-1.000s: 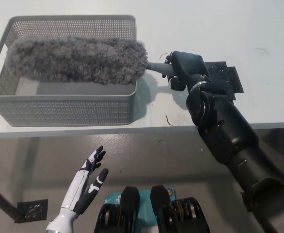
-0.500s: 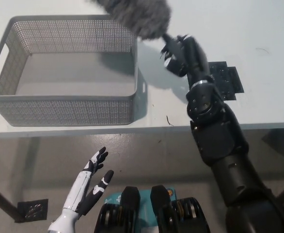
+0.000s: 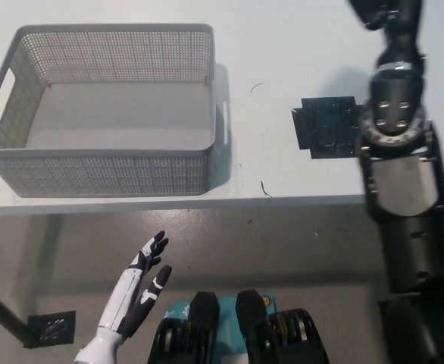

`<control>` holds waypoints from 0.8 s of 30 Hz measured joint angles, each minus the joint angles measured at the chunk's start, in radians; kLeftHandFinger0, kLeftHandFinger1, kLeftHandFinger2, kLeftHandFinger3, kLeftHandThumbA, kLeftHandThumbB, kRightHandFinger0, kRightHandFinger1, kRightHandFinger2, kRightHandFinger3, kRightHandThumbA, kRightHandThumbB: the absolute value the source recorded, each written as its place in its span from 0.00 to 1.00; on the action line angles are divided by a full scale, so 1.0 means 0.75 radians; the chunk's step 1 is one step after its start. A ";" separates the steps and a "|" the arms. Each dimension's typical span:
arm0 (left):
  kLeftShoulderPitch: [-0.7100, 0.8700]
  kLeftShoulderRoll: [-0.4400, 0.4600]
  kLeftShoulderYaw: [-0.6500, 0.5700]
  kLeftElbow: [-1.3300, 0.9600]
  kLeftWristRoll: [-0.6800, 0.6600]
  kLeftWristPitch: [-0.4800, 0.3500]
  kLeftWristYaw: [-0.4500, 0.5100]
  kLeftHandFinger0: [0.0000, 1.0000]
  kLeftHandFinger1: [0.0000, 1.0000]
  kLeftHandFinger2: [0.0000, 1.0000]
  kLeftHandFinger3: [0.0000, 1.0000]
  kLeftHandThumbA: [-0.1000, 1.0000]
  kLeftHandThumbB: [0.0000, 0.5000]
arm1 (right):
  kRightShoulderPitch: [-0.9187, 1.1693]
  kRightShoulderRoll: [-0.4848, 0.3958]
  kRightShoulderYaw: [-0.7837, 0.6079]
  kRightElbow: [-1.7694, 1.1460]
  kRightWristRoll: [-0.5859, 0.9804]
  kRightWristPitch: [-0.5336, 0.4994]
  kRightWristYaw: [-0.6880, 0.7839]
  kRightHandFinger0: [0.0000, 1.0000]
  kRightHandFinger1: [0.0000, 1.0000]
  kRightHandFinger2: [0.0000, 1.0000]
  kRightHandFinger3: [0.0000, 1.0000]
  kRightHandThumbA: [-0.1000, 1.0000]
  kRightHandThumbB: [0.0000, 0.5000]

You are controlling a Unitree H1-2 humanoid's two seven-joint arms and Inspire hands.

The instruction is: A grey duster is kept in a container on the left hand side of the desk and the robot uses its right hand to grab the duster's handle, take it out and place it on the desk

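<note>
The grey mesh container stands on the left of the white desk and is empty. No grey duster shows anywhere in the head view. My black right arm reaches straight up over the right of the desk. Its hand is cut off by the picture's top edge, so what it holds is hidden. My white left hand rests below the desk's front edge at the lower left, open with fingers spread.
A flat black plate lies on the desk just left of my right arm. A few small dark fibres lie near the front edge. Below the desk edge is grey floor.
The right hand lifted the duster out of the container, then carried it up and to the right out of the picture. The container now sits empty. The left hand barely moved.
</note>
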 measured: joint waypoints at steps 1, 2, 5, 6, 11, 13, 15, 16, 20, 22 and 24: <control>0.000 0.000 0.000 0.000 0.000 0.000 0.000 1.00 1.00 1.00 1.00 0.96 0.00 | 0.013 -0.030 0.008 -0.001 -0.004 0.001 -0.005 0.00 0.03 0.45 0.45 0.00 0.38; 0.000 -0.001 0.000 0.000 0.000 0.000 0.000 1.00 1.00 1.00 1.00 0.97 0.00 | 0.018 -0.040 0.010 -0.001 -0.004 0.001 -0.005 0.00 0.02 0.43 0.42 0.00 0.41; 0.000 0.000 0.001 0.000 0.000 0.000 0.000 1.00 1.00 1.00 1.00 0.98 0.00 | 0.068 -0.125 0.033 0.007 -0.015 0.004 -0.008 0.00 0.00 0.35 0.30 0.00 0.46; 0.001 0.000 0.002 0.000 0.000 -0.001 0.001 1.00 1.00 1.00 1.00 0.98 0.00 | 0.089 -0.162 0.044 0.020 -0.020 0.004 -0.009 0.00 0.00 0.35 0.30 0.00 0.44; 0.002 -0.003 0.004 0.003 0.000 -0.002 0.002 1.00 1.00 1.00 1.00 1.00 0.00 | 0.127 -0.304 0.155 0.139 -0.071 -0.016 -0.024 0.00 0.03 0.48 0.39 0.00 0.43; 0.002 -0.003 0.006 0.005 0.000 -0.002 0.002 1.00 1.00 1.00 1.00 1.00 0.00 | 0.146 -0.352 0.213 0.173 -0.096 -0.029 -0.028 0.00 0.08 0.54 0.43 0.00 0.46; 0.002 -0.003 0.007 0.007 0.000 -0.002 0.003 1.00 1.00 1.00 1.00 1.00 0.00 | 0.166 -0.393 0.274 0.209 -0.128 -0.044 -0.038 0.00 0.10 0.56 0.44 0.00 0.47; 0.002 -0.003 0.007 0.009 0.000 -0.003 0.003 1.00 1.00 1.00 1.00 1.00 0.00 | 0.178 -0.418 0.311 0.237 -0.149 -0.057 -0.047 0.00 0.09 0.53 0.42 0.00 0.44; 0.002 -0.003 0.008 0.011 0.001 -0.003 0.003 1.00 1.00 1.00 1.00 1.00 0.00 | 0.202 -0.466 0.370 0.304 -0.182 -0.088 -0.061 0.00 0.11 0.53 0.38 0.00 0.41; 0.002 -0.003 0.009 0.012 0.001 -0.003 0.003 1.00 1.00 1.00 1.00 1.00 0.00 | 0.210 -0.487 0.387 0.343 -0.191 -0.110 -0.070 0.00 0.16 0.61 0.47 0.00 0.41; 0.002 -0.003 0.009 0.012 0.000 -0.003 0.003 1.00 1.00 1.00 1.00 1.00 0.00 | 0.211 -0.504 0.408 0.374 -0.202 -0.124 -0.079 0.00 0.21 0.68 0.54 0.00 0.42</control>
